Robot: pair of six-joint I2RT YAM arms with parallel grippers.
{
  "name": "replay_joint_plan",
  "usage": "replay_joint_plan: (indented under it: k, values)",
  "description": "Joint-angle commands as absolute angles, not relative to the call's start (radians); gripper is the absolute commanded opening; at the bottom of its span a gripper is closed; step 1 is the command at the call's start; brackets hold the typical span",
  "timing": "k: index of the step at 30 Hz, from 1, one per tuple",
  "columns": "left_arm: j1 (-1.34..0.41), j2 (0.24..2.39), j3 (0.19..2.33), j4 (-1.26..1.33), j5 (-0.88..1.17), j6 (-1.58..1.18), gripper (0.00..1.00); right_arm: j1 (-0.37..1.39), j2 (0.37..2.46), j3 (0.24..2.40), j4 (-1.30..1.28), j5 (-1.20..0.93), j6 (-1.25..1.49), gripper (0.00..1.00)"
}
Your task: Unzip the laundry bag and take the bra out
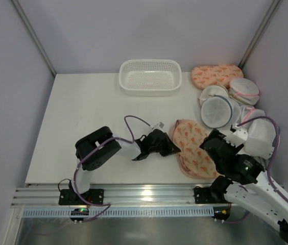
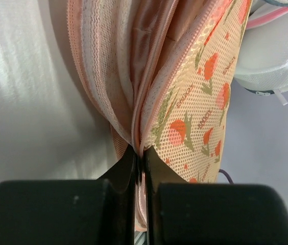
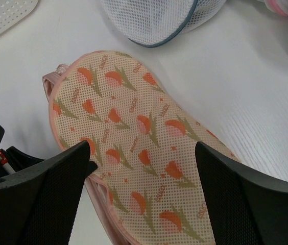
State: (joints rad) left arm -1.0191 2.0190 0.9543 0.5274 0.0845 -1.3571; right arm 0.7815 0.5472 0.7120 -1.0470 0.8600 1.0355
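We see the laundry bag (image 1: 192,148) lying flat on the table (image 1: 82,122), near its front edge, between the two arms. The left pincer (image 2: 140,155) is pressed together on the bag's pink zipper edging at its left end. Above that grip the edging gapes, and the pale pink fabric inside may be the bra (image 2: 151,46), though we cannot be sure. The right pincer (image 3: 143,148) hangs over the bag's other end, fingers spread apart, holding nothing. A white basket (image 1: 150,76) stands at the table's far edge.
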Motion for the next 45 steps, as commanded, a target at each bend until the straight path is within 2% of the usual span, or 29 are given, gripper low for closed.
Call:
replay_joint_plan:
  k: [1,8,17,23,27,30,31,34,40,45]
  values:
    - [-1.000,1.944,0.902,0.597,0.098,-1.347,0.00,0.778,0.546,0.698,-0.977,0.825,0.979,0.86]
    - [-0.956,1.777,0.759,0.574,0.153,-1.312,0.00,0.779,0.551,0.647,-0.836,0.692,0.859,0.83]
    - [-0.928,1.381,0.654,0.076,0.056,-1.097,0.00,0.808,0.692,0.577,-0.439,0.240,0.626,0.81]
    - [-0.893,1.240,0.618,-0.124,0.009,-1.005,0.00,1.003,0.896,0.666,-0.339,0.258,0.583,0.82]
    - [-0.870,1.233,0.601,-0.156,0.012,-0.968,0.01,1.048,1.000,0.719,-0.308,0.253,0.581,0.82]
    - [-0.865,1.249,0.588,-0.146,0.009,-0.959,0.36,1.065,1.046,0.741,-0.288,0.252,0.586,0.82]
    - [-0.862,1.250,0.575,-0.140,0.008,-0.960,0.62,1.068,1.055,0.749,-0.284,0.253,0.586,0.82]
    - [-0.861,1.243,0.558,-0.120,0.009,-0.979,0.84,1.088,1.094,0.773,-0.291,0.264,0.586,0.82]
    - [-0.859,1.134,0.592,-0.275,-0.178,-1.011,0.95,1.124,1.183,0.822,-0.327,0.290,0.587,0.82]
    - [-0.859,0.858,0.601,-0.515,-0.404,-1.100,0.97,1.146,1.229,0.824,-0.334,0.304,0.600,0.82]
